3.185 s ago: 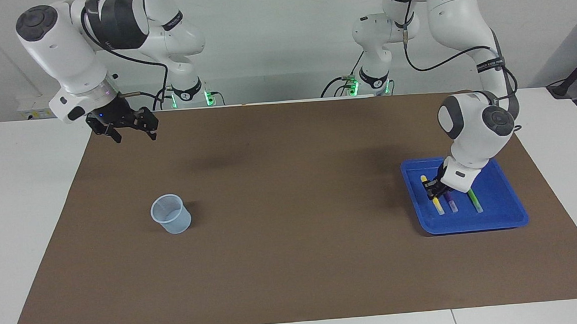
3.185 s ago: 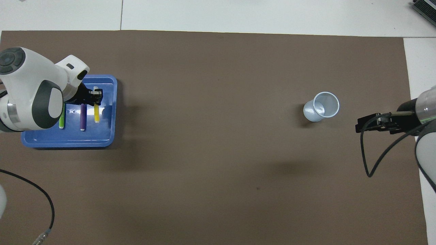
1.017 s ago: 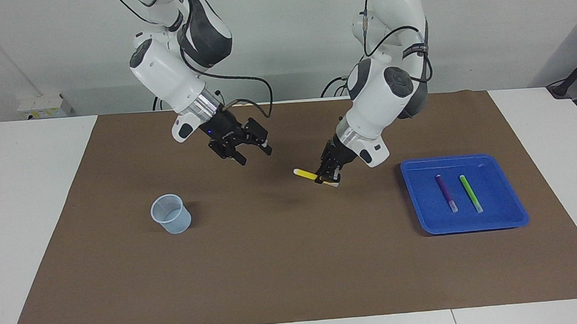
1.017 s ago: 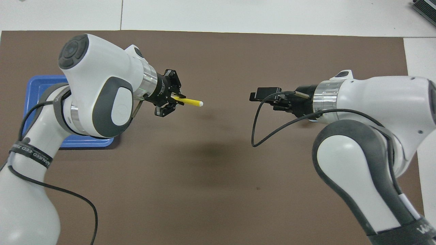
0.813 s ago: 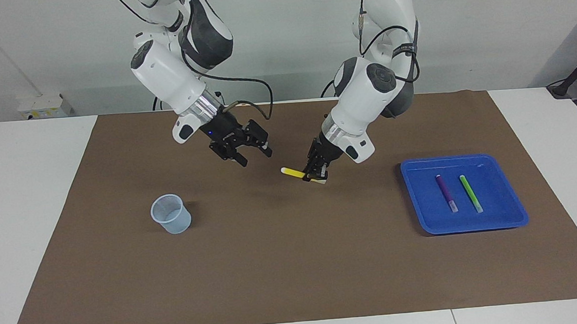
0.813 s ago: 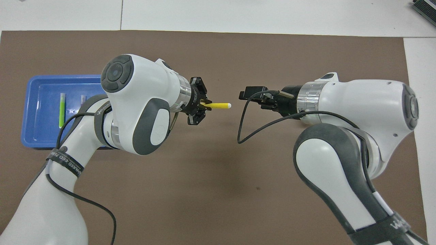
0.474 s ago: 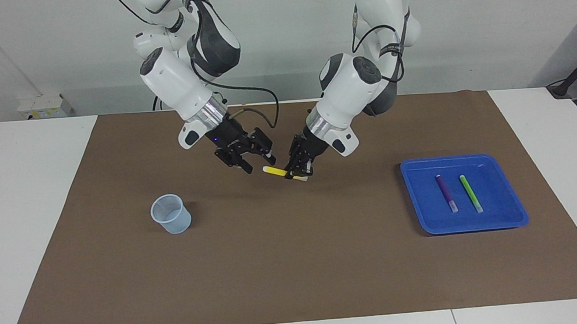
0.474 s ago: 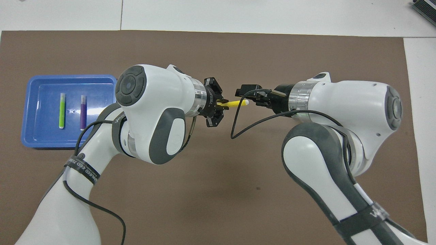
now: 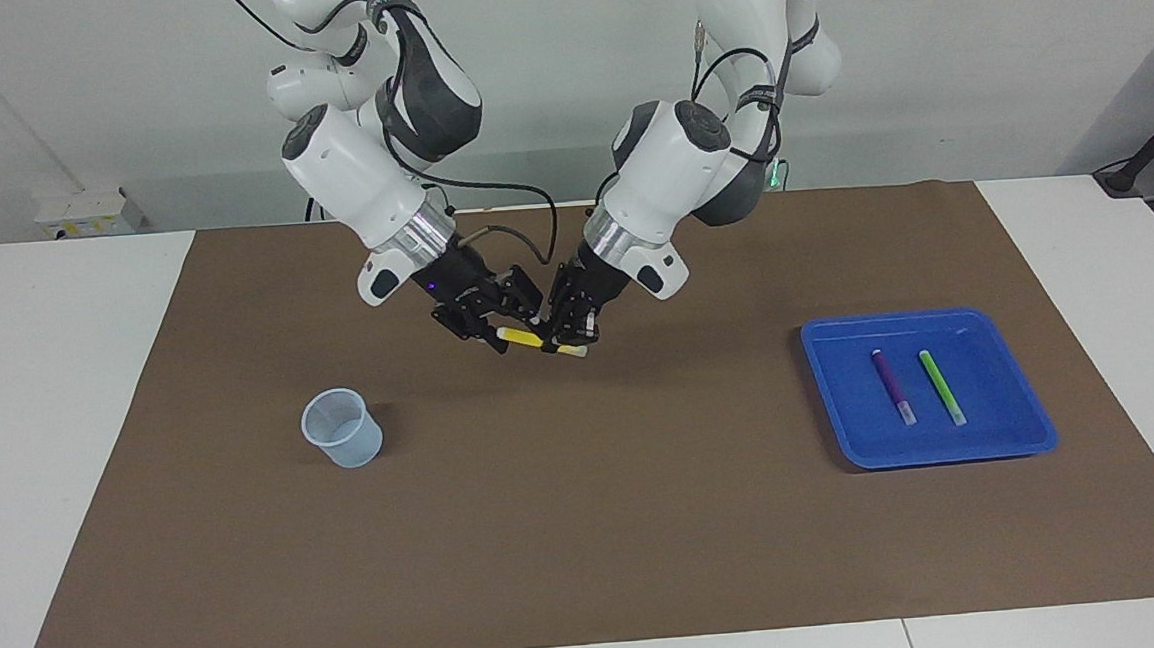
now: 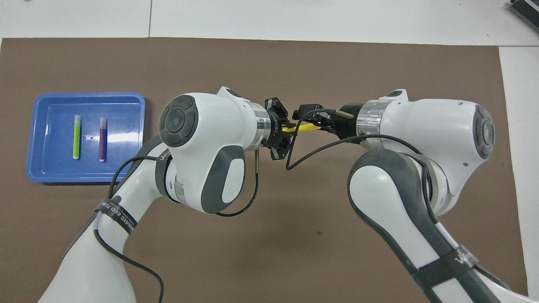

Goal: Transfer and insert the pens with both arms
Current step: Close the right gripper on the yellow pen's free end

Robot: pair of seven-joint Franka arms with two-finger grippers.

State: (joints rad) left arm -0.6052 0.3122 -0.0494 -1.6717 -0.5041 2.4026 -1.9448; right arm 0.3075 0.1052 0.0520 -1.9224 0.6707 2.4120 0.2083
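Facing view: the left gripper (image 9: 570, 339) stays clamped on the yellow pen (image 9: 526, 338) above the mat's middle; the right gripper (image 9: 493, 331) has moved in, fingers now around its free end, not visibly closed. Overhead view: the grippers' gap is gone; purple pen (image 10: 102, 139) and green pen (image 10: 76, 137) unmoved in the tray (image 10: 38, 168).

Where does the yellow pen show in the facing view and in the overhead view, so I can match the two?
Facing view: yellow pen in mid-air over the mat's middle, between the left gripper and the right gripper.
Overhead view: yellow pen between the two grippers, partly covered by a cable.
Shared landmark: blue tray at the left arm's end.
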